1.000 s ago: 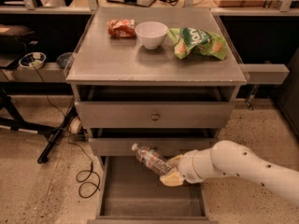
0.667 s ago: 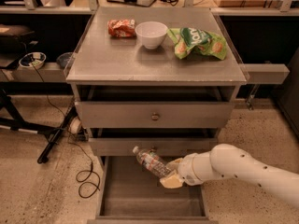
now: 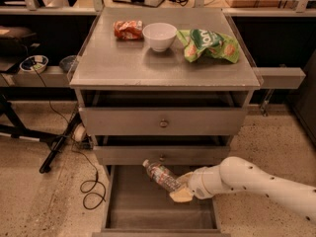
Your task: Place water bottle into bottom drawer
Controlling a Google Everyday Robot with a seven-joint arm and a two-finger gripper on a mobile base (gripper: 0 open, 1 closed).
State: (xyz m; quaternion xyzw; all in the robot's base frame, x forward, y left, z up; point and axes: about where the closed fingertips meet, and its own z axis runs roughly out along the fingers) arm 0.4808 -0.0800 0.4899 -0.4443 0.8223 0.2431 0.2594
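The water bottle (image 3: pixel 160 175) is clear plastic with a white cap and a pale label with red marks. It hangs tilted, cap up and to the left, over the open bottom drawer (image 3: pixel 138 214). My gripper (image 3: pixel 180 188) is shut on the bottle's lower end and holds it above the drawer's grey floor, just in front of the middle drawer's face. My white arm (image 3: pixel 256 184) comes in from the right.
On the cabinet top (image 3: pixel 123 65) stand a red snack packet (image 3: pixel 128 29), a white bowl (image 3: pixel 159 35) and a green chip bag (image 3: pixel 208 44). The two upper drawers, each with a round knob (image 3: pixel 163 123), are closed. Cables (image 3: pixel 91 186) and a stand leg (image 3: pixel 57 147) lie on the floor at left.
The gripper and bottle have shifted a little lower over the open drawer. Nothing else has moved.
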